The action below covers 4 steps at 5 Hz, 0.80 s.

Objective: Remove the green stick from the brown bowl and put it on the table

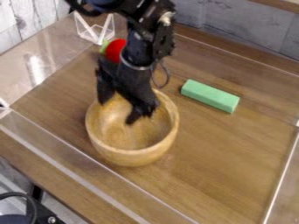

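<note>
The green stick (211,96) lies flat on the table (222,166), to the right of the brown bowl (132,140) and apart from it. The visible inside of the bowl holds nothing. My gripper (122,105) hangs from the black arm over the bowl's back-left part. Its fingers are spread open with nothing between them. One fingertip (142,112) reaches down inside the bowl, the other sits near the left rim. I cannot tell whether either touches the wood.
A red ball (112,49) sits behind the arm at the back, beside a white wire stand (93,28). Clear plastic edging (35,140) borders the table on the left and front.
</note>
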Tool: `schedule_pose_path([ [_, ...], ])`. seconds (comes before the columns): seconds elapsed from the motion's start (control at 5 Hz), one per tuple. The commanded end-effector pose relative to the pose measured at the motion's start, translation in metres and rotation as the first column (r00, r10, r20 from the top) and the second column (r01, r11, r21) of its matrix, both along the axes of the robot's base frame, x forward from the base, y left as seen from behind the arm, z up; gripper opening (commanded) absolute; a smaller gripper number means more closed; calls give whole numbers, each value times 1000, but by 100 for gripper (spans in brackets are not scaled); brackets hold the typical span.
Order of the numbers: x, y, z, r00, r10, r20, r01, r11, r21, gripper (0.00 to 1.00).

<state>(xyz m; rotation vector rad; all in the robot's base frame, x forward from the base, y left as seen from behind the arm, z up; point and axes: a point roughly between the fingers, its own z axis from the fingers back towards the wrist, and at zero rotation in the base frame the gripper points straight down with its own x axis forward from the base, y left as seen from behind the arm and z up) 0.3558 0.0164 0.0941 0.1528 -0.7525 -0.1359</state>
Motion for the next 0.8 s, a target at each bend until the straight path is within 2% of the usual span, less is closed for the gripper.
schedule_pose_path([
  [0.0, 7, -6, 7, 999, 8, 43, -8, 1000, 6, 100],
  [0.2, 0, -18, 11, 999, 10, 42, -7, 997, -72, 100],
  [0.4, -6, -30, 16, 999, 21, 43, -14, 985, -169, 100],
  [0.6, -9, -34, 21, 999, 33, 42, -22, 969, -247, 100],
])
